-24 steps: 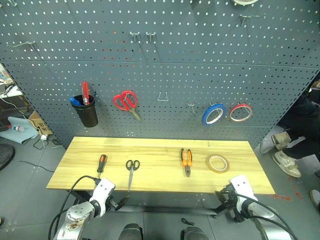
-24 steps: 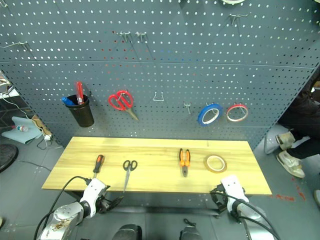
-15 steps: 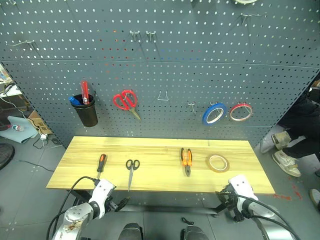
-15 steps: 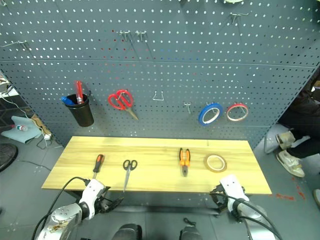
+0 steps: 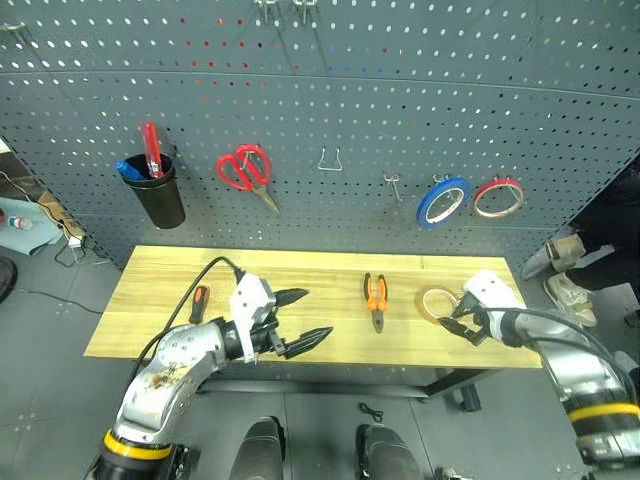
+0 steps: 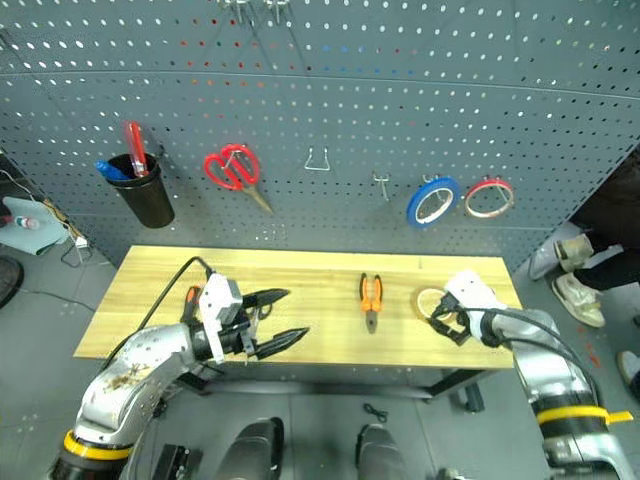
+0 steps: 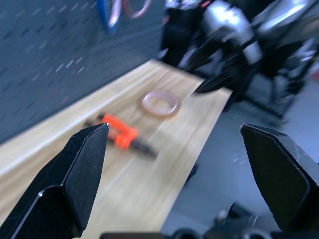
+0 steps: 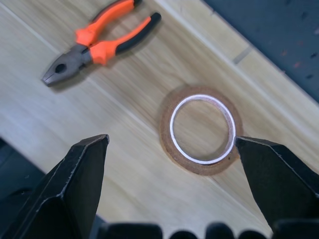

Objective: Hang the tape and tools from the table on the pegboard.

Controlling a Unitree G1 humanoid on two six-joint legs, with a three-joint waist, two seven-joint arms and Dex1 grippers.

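The yellow tape (image 8: 202, 130) lies flat near the right end of the wooden table (image 5: 330, 265). My right gripper (image 5: 462, 322) hovers open well above its near edge, nothing between the fingers. The orange-and-black pliers (image 5: 375, 297) lie to the left of the tape. My left gripper (image 5: 305, 318) is open and empty, held level over the table's front left and pointing right toward the pliers (image 7: 122, 137). The screwdriver (image 5: 199, 300) peeks out beside my left arm. The small black scissors are hidden behind my left hand. The pegboard (image 5: 400, 110) rises behind the table.
On the pegboard hang red scissors (image 5: 245, 172), a black cup with a red tool and a blue pen (image 5: 160, 198), a blue tape ring (image 5: 445, 200) and a red tape ring (image 5: 498, 197). Two bare hooks (image 5: 331, 160) (image 5: 392, 182) sit between them. A person's shoes (image 5: 570, 285) show at the far right.
The camera has moved closer and tilted down. Both arms rose from below the table's front edge: the left now over the front left, the right over the tape.
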